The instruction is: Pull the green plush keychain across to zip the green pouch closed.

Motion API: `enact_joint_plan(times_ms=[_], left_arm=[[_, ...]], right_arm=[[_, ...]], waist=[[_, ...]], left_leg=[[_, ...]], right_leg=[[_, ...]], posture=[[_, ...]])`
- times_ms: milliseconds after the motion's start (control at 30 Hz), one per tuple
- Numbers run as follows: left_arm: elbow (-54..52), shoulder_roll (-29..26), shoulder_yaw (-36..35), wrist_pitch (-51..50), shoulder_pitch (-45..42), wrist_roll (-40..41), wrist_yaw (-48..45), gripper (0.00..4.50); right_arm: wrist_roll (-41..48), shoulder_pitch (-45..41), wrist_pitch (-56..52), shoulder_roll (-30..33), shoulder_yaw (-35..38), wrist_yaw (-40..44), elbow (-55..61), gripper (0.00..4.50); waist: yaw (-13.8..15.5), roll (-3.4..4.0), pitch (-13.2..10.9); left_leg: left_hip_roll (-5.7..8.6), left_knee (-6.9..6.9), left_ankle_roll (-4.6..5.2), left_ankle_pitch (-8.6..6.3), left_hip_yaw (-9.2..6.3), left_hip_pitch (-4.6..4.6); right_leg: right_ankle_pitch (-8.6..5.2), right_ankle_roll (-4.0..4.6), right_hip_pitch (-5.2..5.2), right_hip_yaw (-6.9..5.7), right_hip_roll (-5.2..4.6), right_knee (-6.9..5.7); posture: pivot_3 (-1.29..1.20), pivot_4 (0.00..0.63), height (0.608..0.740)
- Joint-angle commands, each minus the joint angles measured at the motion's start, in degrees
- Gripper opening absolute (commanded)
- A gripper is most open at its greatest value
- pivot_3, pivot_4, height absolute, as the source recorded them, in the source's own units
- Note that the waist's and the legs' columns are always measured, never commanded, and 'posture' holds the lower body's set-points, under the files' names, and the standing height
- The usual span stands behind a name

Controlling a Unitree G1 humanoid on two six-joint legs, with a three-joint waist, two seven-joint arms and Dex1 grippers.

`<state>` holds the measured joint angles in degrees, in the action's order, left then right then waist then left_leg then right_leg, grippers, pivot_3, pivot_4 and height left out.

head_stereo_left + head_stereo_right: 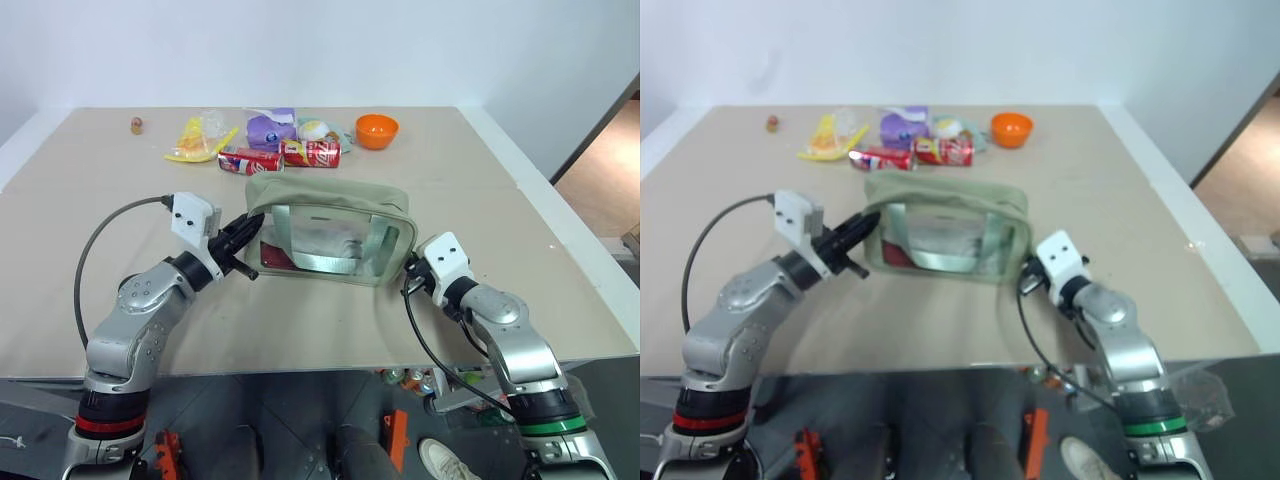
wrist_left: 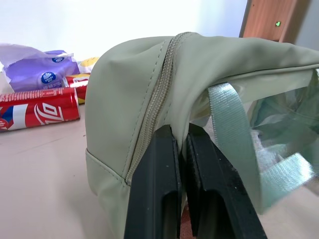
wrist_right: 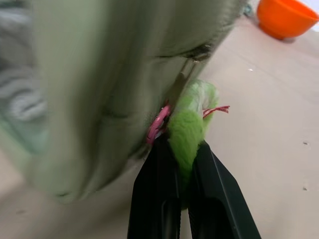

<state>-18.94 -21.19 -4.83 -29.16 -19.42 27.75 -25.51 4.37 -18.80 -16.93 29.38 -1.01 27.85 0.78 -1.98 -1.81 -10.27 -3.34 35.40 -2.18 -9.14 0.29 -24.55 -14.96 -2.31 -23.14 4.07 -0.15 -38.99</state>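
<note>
Green plush keychain [image 3: 187,132] upright between jaws

The sage-green pouch [image 1: 330,235] with clear side panels stands upright at table centre, zipper drawn shut; the lime plush keychain [image 3: 190,124] hangs at its three-o'clock end.

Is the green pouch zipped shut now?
Apparently shut: the green pouch shows closed zipper teeth at its left end, and the green plush keychain hangs at its right end.
</note>
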Motion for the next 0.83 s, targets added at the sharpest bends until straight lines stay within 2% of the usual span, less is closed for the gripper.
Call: enact_joint_plan(times_ms=[33,67,200,367,533,633,733,833], left_arm=[[-0.76,-0.02,-1.46,0.46,-0.12,1.02,-0.35,1.18],[-0.70,0.01,-1.49,0.16,-0.11,1.51,-0.63,1.42],[-0.64,0.08,-3.05,-0.41,-0.13,3.88,-0.91,2.89],[-0.56,-4.55,-8.24,-2.10,0.50,7.99,-4.38,4.48],[-1.63,-9.43,-13.51,-3.79,2.95,12.16,-7.64,4.48],[-2.91,-13.15,-13.12,-1.64,8.80,8.72,-10.22,4.48],[-4.49,-16.37,-9.77,1.24,15.06,2.60,-11.27,4.48],[12.18,-17.04,-9.49,16.05,18.91,-2.28,-21.53,4.48]], right_arm=[[3.28,-1.97,0.10,0.13,4.17,1.06,0.34,1.15],[4.76,-2.39,-0.67,0.39,5.77,1.36,1.21,1.38],[13.23,-4.02,-6.23,1.14,13.16,2.43,5.58,2.88],[22.50,-2.86,-11.07,5.46,21.12,6.70,11.08,4.48],[29.36,1.22,-16.30,10.85,26.52,10.82,15.20,4.48],[32.73,6.13,-19.25,14.90,27.68,15.33,19.13,4.48],[34.78,12.78,-20.03,17.14,26.16,19.18,26.17,4.48],[33.45,18.48,-17.01,16.99,22.27,21.83,32.34,4.48]], waist=[[0.01,0.00,0.00],[0.02,0.00,0.00],[0.08,0.02,-0.02],[0.05,0.02,-0.02],[0.04,0.02,-0.02],[-0.06,0.03,-0.02],[-0.03,0.03,-0.02],[0.03,0.05,-0.01]], left_leg=[[0.00,-0.01,0.01,0.01,-0.01,-0.01],[0.00,-0.01,0.01,0.01,-0.01,-0.01],[0.01,-0.05,0.00,0.00,-0.01,-0.15],[0.00,-0.11,0.00,-0.04,-0.04,-0.16],[0.00,-0.11,0.00,-0.05,-0.05,-0.15],[0.00,-0.13,0.01,-0.06,0.03,-0.11],[-0.05,-0.16,0.03,-0.10,0.03,-0.08],[-0.07,-0.19,0.01,-0.12,0.02,-0.02]], right_leg=[[0.00,0.00,0.00,-0.01,0.00,0.00],[0.00,0.00,0.00,-0.01,0.00,0.00],[-0.05,-0.04,-0.10,-0.01,-0.01,0.01],[-0.13,0.00,-0.15,-0.02,0.01,0.02],[-0.16,0.03,-0.13,-0.03,-0.01,0.02],[-0.20,0.06,-0.13,0.01,-0.04,0.02],[-0.29,0.15,-0.14,0.01,-0.02,0.02],[-0.47,0.47,-0.13,-0.03,-0.02,0.02]], posture=[[0.00,0.150,0.740],[0.00,0.150,0.740],[0.00,0.150,0.740],[0.00,0.150,0.740],[0.00,0.150,0.740],[0.00,0.150,0.740],[0.00,0.150,0.740],[0.00,0.150,0.740]])
